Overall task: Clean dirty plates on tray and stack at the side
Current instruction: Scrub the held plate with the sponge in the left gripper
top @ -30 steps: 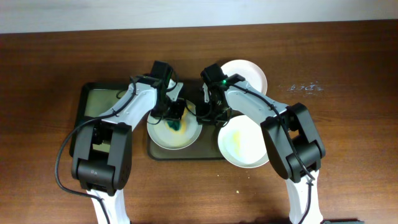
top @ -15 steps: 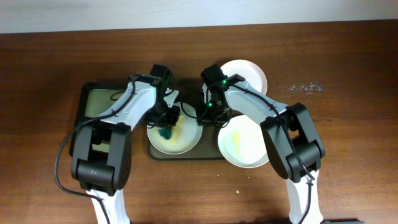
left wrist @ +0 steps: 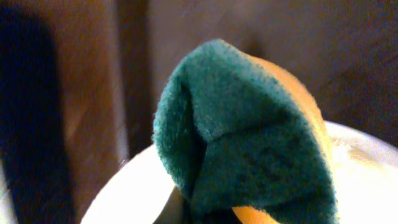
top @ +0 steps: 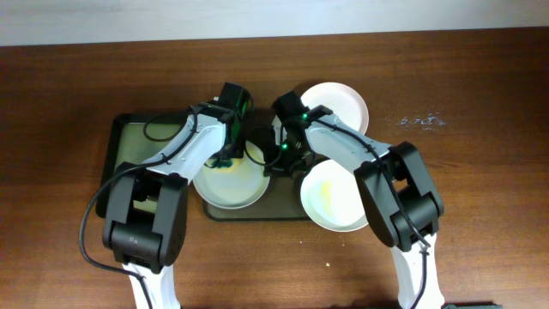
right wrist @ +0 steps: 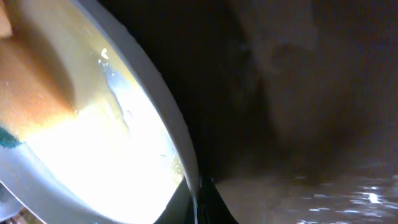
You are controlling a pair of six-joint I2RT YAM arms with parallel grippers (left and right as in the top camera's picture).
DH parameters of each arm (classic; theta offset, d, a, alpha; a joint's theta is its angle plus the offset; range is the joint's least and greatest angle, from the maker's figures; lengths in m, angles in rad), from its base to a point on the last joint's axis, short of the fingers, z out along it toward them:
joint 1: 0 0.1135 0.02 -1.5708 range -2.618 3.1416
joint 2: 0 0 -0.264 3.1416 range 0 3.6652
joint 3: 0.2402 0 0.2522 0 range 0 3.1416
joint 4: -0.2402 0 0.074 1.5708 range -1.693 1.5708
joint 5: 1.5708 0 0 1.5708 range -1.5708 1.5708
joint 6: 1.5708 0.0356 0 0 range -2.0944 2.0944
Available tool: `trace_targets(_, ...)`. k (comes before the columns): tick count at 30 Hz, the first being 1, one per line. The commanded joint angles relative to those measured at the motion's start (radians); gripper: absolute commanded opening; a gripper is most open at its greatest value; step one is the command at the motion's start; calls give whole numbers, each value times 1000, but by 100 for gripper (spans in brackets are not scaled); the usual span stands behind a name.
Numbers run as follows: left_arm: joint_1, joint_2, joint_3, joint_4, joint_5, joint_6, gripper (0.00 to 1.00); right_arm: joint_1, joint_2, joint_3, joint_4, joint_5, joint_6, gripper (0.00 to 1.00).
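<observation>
Black-rimmed and greenish inside, the smaller tray (top: 129, 144) lies farthest left on the brown wooden table (top: 480, 180), with your left arm reaching across its upper right corner.

Just to its right, your left gripper (top: 225, 160) is down over the far edge of the near-left plate (top: 227, 187). It is closed on a sponge (left wrist: 242, 143), green on one face and orange on the other, folded over on itself. In the left wrist view the sponge fills the middle of the frame and hides the fingers, so you cannot see how narrow the grip is. The sponge hangs right above the plate's white rim. Whether it touches the plate's face cannot be told.

That plate lies on the tray (top: 279, 204), the large dark olive-grey one, in its left half. Its face is pale and glossy.

Your right gripper (top: 276, 161) is at this plate's right rim. In the right wrist view a dark fingertip (right wrist: 202, 200) sits against the white edge and the rim runs into the grip, so the jaws are nearly closed, pinching the rim.

Further right, a yellow-smeared plate (top: 339, 196) lies at the tray's right edge, partly out over the table. Behind it, the third plate (top: 345, 99) lies on the table, partly covered by your right arm.
</observation>
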Motion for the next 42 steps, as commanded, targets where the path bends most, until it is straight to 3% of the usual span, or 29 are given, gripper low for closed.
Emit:
trace_targets(1, 37, 10, -18, -155, 6, 53, 0, 8, 40, -21, -24, 35, -9, 4)
trace_targets(4, 37, 10, -18, -227, 314, 256, 0, 4, 40, -21, -24, 42, -9, 4)
trace_targets(10, 57, 8, 63, -236, 487, 266, 0, -52, -37, -19, -98, 231, -36, 4)
trace_targets(13, 81, 8, 145, -164, 469, 151, 0, -47, -72, -19, -113, 310, -31, 4)
trace_targets(14, 85, 8, 148, -98, 375, 25, 0, -44, -74, -19, -113, 340, -5, 4)
trace_targets(16, 85, 11, 148, -87, 232, -115, 0, -43, -74, -19, -113, 354, 14, 4)
trace_targets(21, 36, 11, 122, -180, 212, -130, 0, -44, -74, -19, -105, 373, 18, 4)
trace_targets(26, -53, 13, -11, -118, 256, -130, 0, -44, -74, -19, -103, 372, 18, 4)
trace_targets(30, -48, 45, -51, -99, 254, -130, 0, -44, -74, -19, -102, 372, 18, 4)
trace_targets(31, -48, 58, -51, -98, 314, -105, 0, -44, -74, -19, -103, 372, 18, 4)
trace_targets(34, -48, 60, -51, -45, 624, 219, 0, -44, -74, -19, -106, 371, 18, 4)
trace_targets(35, -47, 60, -51, -23, 603, 233, 0, -43, -74, -19, -106, 371, 18, 4)
trace_targets(39, -34, 60, -51, 154, 218, 9, 0, -43, -74, -20, -107, 368, 18, 4)
trace_targets(42, -34, 60, -51, 271, 5, -61, 0, -43, -74, -20, -107, 368, 18, 4)
